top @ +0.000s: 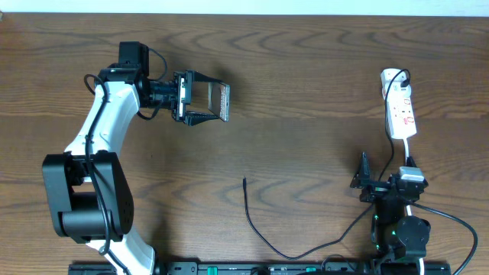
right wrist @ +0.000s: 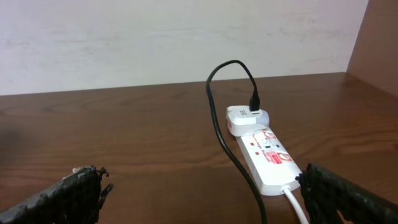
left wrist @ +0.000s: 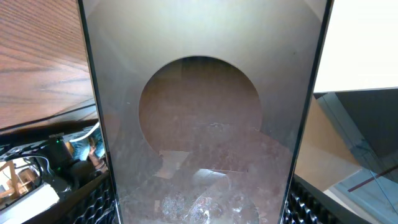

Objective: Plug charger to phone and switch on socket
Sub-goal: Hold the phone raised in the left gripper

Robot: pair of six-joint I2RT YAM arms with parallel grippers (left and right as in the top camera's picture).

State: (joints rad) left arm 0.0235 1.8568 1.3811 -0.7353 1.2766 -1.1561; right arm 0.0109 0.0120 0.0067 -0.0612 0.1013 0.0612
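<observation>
Overhead, you see the brown wood worktop (top: 306, 153), with the left arm (top: 99, 137) reaching over its far left part. Your left hand (top: 220, 101) is clamped on the phone (left wrist: 199, 124), one finger on each long edge, and holds it clear of the wood. From above the phone shows only as a short, foreshortened slab between the fingertips, so its long axis stands roughly upright. In the left wrist view its glossy grey-brown back fills the frame, round mark in the middle. You cannot tell which end is up.

The socket (top: 399, 103) lies at the far right with its long axis running near to far. A white adapter (right wrist: 245, 118) with a black plug sits at its far end, and a white cord (right wrist: 295, 202) leaves its near end. Your right hand (right wrist: 200, 180) sits just short of that near end, fingers spread wide and holding nothing.

The charger (top: 252, 221) lies on the worktop near the middle, well apart from the phone. Its tip points toward the far edge, and the cable curves back and off to the right.
</observation>
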